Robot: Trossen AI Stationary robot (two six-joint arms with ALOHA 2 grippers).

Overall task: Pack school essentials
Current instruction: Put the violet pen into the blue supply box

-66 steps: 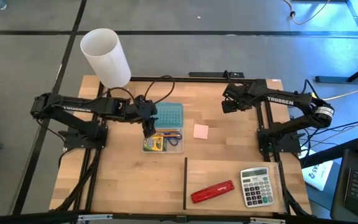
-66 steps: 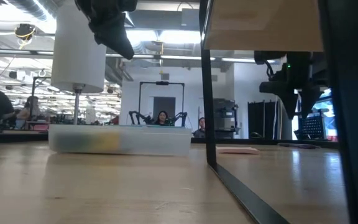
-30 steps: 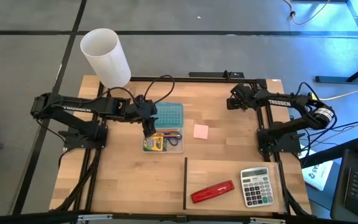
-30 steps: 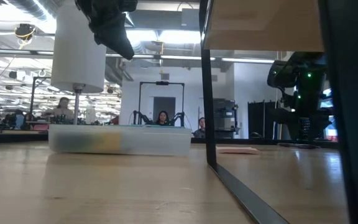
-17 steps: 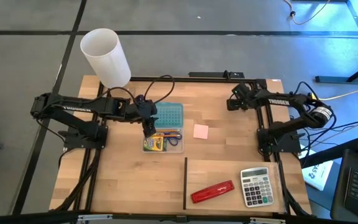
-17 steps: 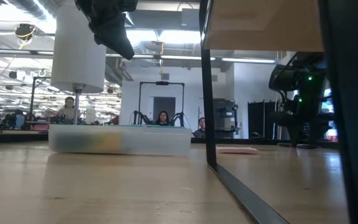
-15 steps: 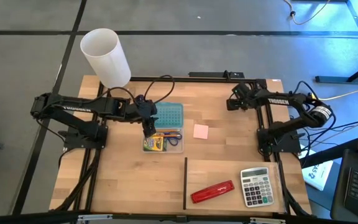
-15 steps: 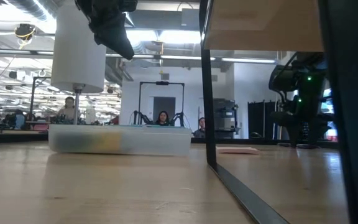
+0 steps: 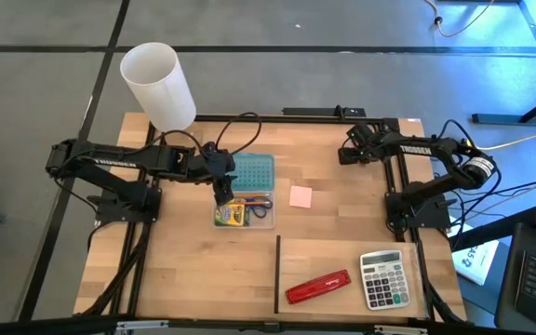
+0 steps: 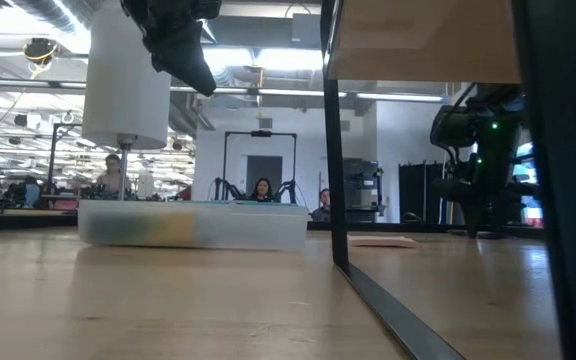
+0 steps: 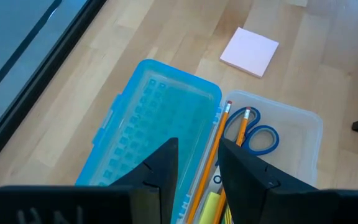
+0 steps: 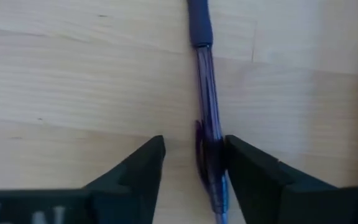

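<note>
Wooden desk [image 9: 333, 242] with a thin black divider strip [image 9: 277, 274] at its near side. Red stapler [image 9: 318, 287] lies right of the strip, grey calculator [image 9: 383, 278] just beside it, apart. Tall white cylinder [image 9: 159, 86] at the desk's far left corner; people in the room behind [image 10: 261, 189].

The left gripper [image 9: 221, 194] hangs over the pencil case [image 9: 249, 198], fingers parted by a narrow gap. The right gripper [image 9: 347, 156] is low at the counter's [image 9: 342, 242] far right corner, fingers apart astride the pen [image 12: 207, 124].
</note>
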